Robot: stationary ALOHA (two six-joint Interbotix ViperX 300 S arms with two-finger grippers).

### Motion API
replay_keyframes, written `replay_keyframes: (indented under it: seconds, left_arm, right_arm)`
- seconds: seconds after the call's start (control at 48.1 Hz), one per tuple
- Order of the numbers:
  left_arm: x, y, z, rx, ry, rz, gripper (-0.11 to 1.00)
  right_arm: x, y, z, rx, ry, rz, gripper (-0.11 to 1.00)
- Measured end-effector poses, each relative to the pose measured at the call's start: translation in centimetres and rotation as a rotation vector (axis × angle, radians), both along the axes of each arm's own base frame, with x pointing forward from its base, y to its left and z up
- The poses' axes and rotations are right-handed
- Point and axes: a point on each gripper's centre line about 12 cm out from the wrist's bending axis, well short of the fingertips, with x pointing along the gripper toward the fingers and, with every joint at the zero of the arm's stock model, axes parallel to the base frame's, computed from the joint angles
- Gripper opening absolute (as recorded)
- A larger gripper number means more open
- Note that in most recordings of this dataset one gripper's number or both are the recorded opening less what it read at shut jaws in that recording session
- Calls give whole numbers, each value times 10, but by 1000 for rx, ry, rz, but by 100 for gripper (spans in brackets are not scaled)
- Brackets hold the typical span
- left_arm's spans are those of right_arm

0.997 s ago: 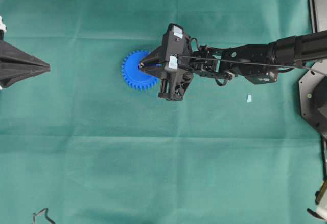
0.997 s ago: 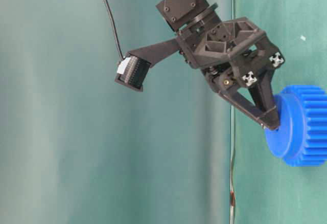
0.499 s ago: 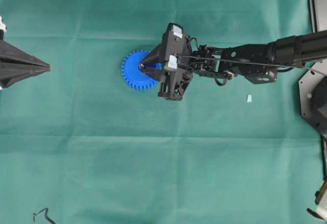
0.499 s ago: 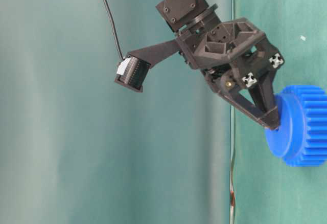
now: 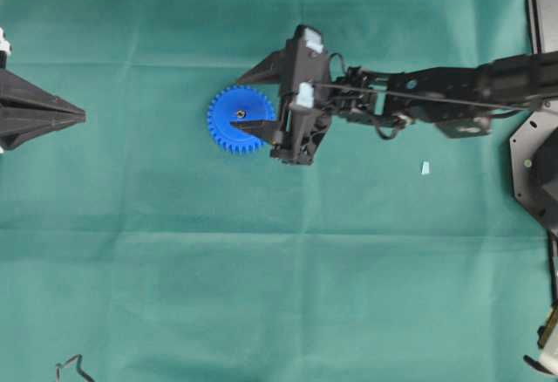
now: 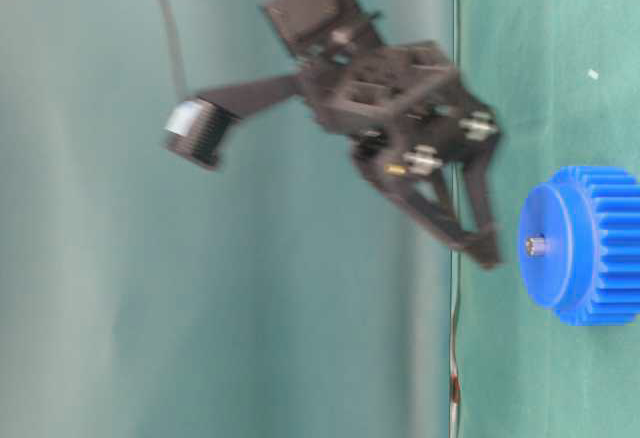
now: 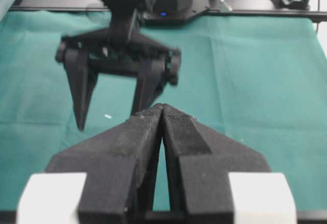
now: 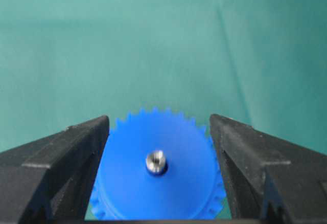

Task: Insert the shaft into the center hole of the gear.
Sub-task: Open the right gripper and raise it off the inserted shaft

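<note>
The blue gear point(image 5: 228, 131) lies flat on the green cloth. The silvery shaft point(image 5: 241, 114) stands in its center hole point(image 8: 161, 171), with its tip poking above the face point(image 6: 536, 246) point(image 8: 155, 161). My right gripper point(image 5: 235, 103) hovers just above the gear point(image 8: 127, 183), open, one finger on each side and nothing between them point(image 8: 159, 117). In the table-level view it point(image 6: 480, 253) hangs clear of the gear point(image 6: 595, 258). My left gripper point(image 5: 83, 116) rests far to the left, shut and empty point(image 7: 162, 106). In its view the gear is hidden.
A small pale-blue chip point(image 5: 425, 167) lies on the cloth under the right arm. A black arm base point(image 5: 536, 164) fills the right edge. A bent wire piece point(image 5: 74, 366) sits at the bottom left corner.
The right gripper has opened wide and lifted off the gear, leaving the shaft standing in the center hole. The left arm has not moved.
</note>
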Motion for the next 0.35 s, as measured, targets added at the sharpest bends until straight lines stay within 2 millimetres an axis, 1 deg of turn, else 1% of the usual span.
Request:
replay_keyframes:
  seconds: [0.104,0.27,0.353]
  left_arm:
    - [0,0,0,0,2,0,0]
    - [0,0,0,2,2,0,0]
    - [0,0,0,0,3,0,0]
  right_arm:
    - [-7,1,20,-10,-40,3,81]
    - [-25,4,54,-28,-100,12,81]
    - [-35,6,67,-30,-124,14,81]
